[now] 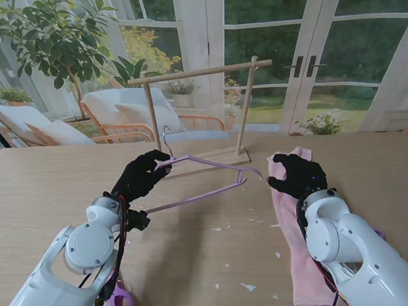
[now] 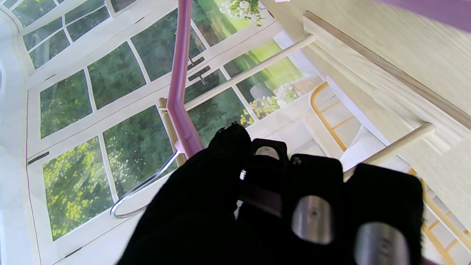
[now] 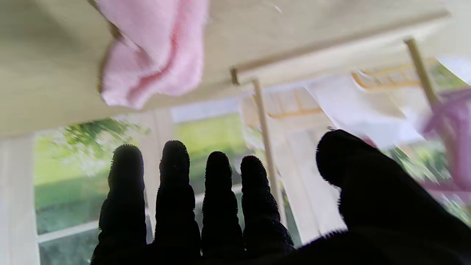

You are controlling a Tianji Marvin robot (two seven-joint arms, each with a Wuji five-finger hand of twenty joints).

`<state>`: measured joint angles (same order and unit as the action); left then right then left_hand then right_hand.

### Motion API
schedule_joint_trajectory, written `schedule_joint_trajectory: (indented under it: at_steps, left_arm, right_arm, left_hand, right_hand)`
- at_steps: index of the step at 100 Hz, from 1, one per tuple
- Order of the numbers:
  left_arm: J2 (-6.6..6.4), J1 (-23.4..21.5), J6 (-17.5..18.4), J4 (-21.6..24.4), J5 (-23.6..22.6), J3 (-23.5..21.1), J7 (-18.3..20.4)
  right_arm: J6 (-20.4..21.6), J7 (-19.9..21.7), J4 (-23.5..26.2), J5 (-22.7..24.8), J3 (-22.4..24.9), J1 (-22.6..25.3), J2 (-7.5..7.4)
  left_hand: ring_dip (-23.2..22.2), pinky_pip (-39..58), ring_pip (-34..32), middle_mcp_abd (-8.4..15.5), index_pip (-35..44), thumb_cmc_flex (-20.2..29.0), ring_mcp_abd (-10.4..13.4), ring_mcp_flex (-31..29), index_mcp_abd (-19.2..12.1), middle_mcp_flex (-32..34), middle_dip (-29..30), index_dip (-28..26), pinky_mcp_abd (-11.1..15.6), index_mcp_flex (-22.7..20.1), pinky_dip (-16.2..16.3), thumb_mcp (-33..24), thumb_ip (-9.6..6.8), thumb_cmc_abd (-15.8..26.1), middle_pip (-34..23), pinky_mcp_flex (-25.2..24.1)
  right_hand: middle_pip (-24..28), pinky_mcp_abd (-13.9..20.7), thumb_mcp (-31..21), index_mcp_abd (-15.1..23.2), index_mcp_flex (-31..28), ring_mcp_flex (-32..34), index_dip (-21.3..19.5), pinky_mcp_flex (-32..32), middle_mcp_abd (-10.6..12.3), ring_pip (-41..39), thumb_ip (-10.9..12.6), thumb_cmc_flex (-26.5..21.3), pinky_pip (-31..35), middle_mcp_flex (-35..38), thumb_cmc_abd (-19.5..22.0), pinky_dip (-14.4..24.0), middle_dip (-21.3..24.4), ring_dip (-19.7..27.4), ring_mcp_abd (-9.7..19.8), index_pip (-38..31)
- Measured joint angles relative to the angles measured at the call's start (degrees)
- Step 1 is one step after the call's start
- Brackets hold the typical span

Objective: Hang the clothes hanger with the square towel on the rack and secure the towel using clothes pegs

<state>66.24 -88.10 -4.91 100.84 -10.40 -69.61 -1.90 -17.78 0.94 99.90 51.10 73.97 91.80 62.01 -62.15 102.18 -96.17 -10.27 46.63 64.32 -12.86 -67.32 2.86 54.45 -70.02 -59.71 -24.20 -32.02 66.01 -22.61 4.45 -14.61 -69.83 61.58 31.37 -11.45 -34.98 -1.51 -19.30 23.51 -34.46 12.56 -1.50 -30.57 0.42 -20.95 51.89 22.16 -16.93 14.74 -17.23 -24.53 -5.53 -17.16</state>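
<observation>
Left hand point(image 1: 144, 176): fingers closed round the purple hanger point(image 1: 212, 168) near its neck, holding it up off the table point(image 1: 46, 178); metal hook point(image 2: 141, 191) sticks out past the knuckles in the wrist view.
Hanger: tilted, far corner pointing twd the right hand, lower bar running back twd left wrist; sits just in front of the rack, not on it.
Right hand point(image 1: 299, 175): fingers straight & spread, gripping nothing, palm down over far end of the towel.
Towel point(image 1: 292, 238): pink, lying flat on table at right, long strip from near edge to rack base; not on hanger.
Rack point(image 1: 199, 73): wooden, 2 uprights + top bar, far centre of table.
Pegs: purple item point(image 1: 122, 304) by the left arm, near edge; can't tell if it's a peg.
Table: small white scraps point(image 1: 248, 287) scattered mid/near.
</observation>
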Motion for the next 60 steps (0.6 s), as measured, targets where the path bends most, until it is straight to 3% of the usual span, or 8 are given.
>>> schedule_joint_trajectory:
  at_steps: [16, 35, 45, 47, 60]
  left_arm:
    - [0.02, -0.01, 0.02, 0.23, 0.05, -0.31, 0.01]
    - [0.03, -0.05, 0.13, 0.38, 0.05, -0.58, -0.01]
    - [0.02, 0.01, 0.25, 0.25, 0.05, -0.43, 0.04]
    - [0.02, 0.05, 0.27, 0.18, 0.05, -0.37, 0.05]
    - [0.01, 0.27, 0.39, -0.29, 0.12, 0.0, 0.08]
  right_arm:
    - [-5.84, 3.29, -6.12, 3.05, -4.15, -4.75, -0.67]
    - [-12.93, 7.37, -10.54, 7.32, -8.04, -8.9, -1.26]
    - [-15.14, 8.54, -12.49, 7.71, -9.86, -10.66, -1.64]
    - [-15.63, 8.98, -12.88, 7.83, -10.35, -11.06, -1.74]
    - [-18.39, 12.37, -15.41, 8.57, -13.68, -13.77, -2.34]
  left_hand:
    - [0.0, 0.0, -0.07, 0.0, 0.0, 0.0, 0.01, -0.02, 0.0, 0.0, 0.0, -0.01, 0.0, 0.0, 0.01, 0.0, 0.0, 0.0, -0.01, 0.0]
    - [0.01, 0.0, -0.09, 0.0, 0.0, 0.0, 0.01, -0.03, 0.0, 0.01, 0.0, -0.01, 0.0, 0.0, 0.01, -0.01, 0.0, -0.01, -0.01, 0.0]
    - [0.02, 0.0, -0.09, 0.0, 0.0, 0.0, 0.01, -0.04, 0.0, 0.02, 0.0, -0.01, 0.01, 0.0, 0.01, -0.02, 0.0, -0.01, -0.01, 0.0]
    - [0.02, 0.0, -0.09, 0.0, 0.0, 0.0, 0.01, -0.05, 0.0, 0.02, 0.0, -0.01, 0.01, 0.0, 0.02, -0.02, 0.0, -0.01, -0.01, 0.0]
    - [0.02, 0.0, -0.09, 0.0, 0.0, 0.0, 0.01, -0.05, 0.0, 0.02, 0.0, -0.01, 0.01, 0.0, 0.02, -0.04, 0.0, -0.01, -0.01, 0.0]
  right_hand:
    - [2.17, 1.15, 2.21, -0.8, 0.0, -0.03, -0.09, 0.0, 0.0, -0.31, 0.0, 1.45, 0.0, -0.57, 0.0, 0.0, -0.61, 0.0, 0.13, -1.03]
    - [5.11, 1.8, 2.74, -3.08, -0.02, -4.31, -3.46, -1.51, -1.07, -0.73, 0.0, 5.75, 0.0, -4.93, 0.05, 0.0, -1.54, -0.26, 0.82, -4.51]
    - [5.09, 2.82, 2.24, -5.82, 1.83, -8.42, -3.78, -3.53, -1.88, 1.04, 0.0, 10.33, -1.17, -9.49, 0.07, 0.0, -1.41, 0.05, 0.89, -3.82]
    - [4.96, 2.91, 2.2, -6.16, 2.21, -9.14, -3.78, -3.88, -2.08, 1.46, -1.0, 11.38, -1.46, -10.05, 0.07, 0.0, -1.04, 0.27, 0.94, -3.06]
    - [1.12, 4.21, 2.53, -8.05, 3.62, -11.28, -3.79, -5.06, -2.58, 2.21, -2.2, 15.97, -3.1, -10.17, 0.11, 0.0, 1.21, 1.09, 1.47, -0.37]
